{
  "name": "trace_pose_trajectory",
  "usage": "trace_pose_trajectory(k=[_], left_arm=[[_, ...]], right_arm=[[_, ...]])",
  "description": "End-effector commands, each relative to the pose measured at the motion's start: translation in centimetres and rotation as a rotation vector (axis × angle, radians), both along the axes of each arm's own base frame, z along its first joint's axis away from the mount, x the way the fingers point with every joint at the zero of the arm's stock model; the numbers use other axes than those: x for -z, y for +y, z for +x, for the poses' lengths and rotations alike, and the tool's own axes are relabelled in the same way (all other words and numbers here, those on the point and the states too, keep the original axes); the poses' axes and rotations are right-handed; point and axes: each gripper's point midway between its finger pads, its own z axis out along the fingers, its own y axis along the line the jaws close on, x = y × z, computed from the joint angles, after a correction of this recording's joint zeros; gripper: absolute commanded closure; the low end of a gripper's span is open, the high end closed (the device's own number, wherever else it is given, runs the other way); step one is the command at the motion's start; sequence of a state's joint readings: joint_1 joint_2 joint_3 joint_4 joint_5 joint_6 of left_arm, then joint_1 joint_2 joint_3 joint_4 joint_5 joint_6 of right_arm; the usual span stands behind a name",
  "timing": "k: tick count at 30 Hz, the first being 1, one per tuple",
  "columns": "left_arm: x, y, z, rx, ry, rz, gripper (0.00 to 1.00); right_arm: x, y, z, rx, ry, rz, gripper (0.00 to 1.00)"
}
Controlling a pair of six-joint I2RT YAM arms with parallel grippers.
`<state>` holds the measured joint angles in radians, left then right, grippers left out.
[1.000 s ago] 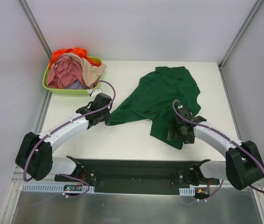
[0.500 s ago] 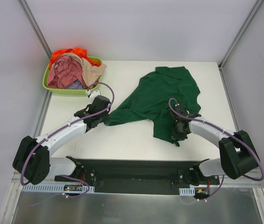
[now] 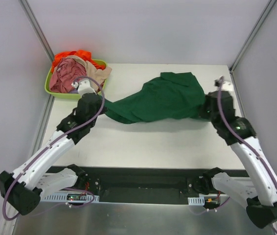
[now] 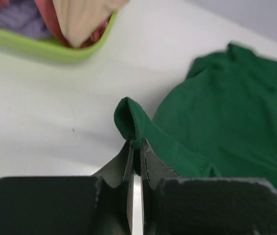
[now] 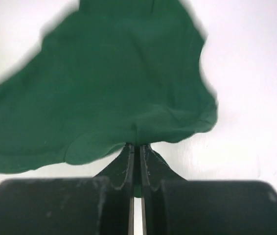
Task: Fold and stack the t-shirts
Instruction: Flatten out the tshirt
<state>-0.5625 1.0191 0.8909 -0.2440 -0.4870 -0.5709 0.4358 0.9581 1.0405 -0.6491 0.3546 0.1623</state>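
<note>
The dark green t-shirt (image 3: 158, 100) now hangs stretched in a wide band across the middle of the table (image 3: 153, 142), running from near the tub's front right corner to the right gripper. A second ago it lay crumpled, nearer the right side. We judge its far part is on the surface and its near edge is raised.

The left gripper (image 3: 103, 104) is clamped on a folded corner of the cloth; its wrist view shows the jaws pinched tight around that corner (image 4: 136, 144). The right gripper (image 3: 204, 108) is likewise closed on the opposite edge of the shirt (image 5: 134, 147). Both arms have risen and swung apart from their low, inward poses.

We read this as the spreading step: the shirt is pulled taut so it can be laid flat, with no fold made yet. The pink (image 3: 62, 76), orange (image 3: 67, 55) and beige (image 3: 98, 73) shirts wait in the lime-green tub (image 3: 70, 96) at the far left corner.
</note>
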Motion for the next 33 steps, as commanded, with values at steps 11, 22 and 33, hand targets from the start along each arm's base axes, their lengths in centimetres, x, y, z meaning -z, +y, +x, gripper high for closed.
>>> trace_pose_trajectory(k=[11,22,33], left_arm=[[-28.9,5.9,-8.3,0.044,-0.715,-0.169,1.00],[-37.7,6.5,-17.8,0.282,-0.993,-0.338,1.00],[-35.4,7.7,-7.6,-0.074,-0.810,-0.158,1.00]], right_arm=[[-34.2,-4.5,-6.2,-0.048,-0.730,0.066,1.00],[-44.8,-3.9,-14.8,-0.239,-1.116,0.243,1.00],[-41.5,-7.8,-6.3,0.120,-0.930,0.007,1.00]])
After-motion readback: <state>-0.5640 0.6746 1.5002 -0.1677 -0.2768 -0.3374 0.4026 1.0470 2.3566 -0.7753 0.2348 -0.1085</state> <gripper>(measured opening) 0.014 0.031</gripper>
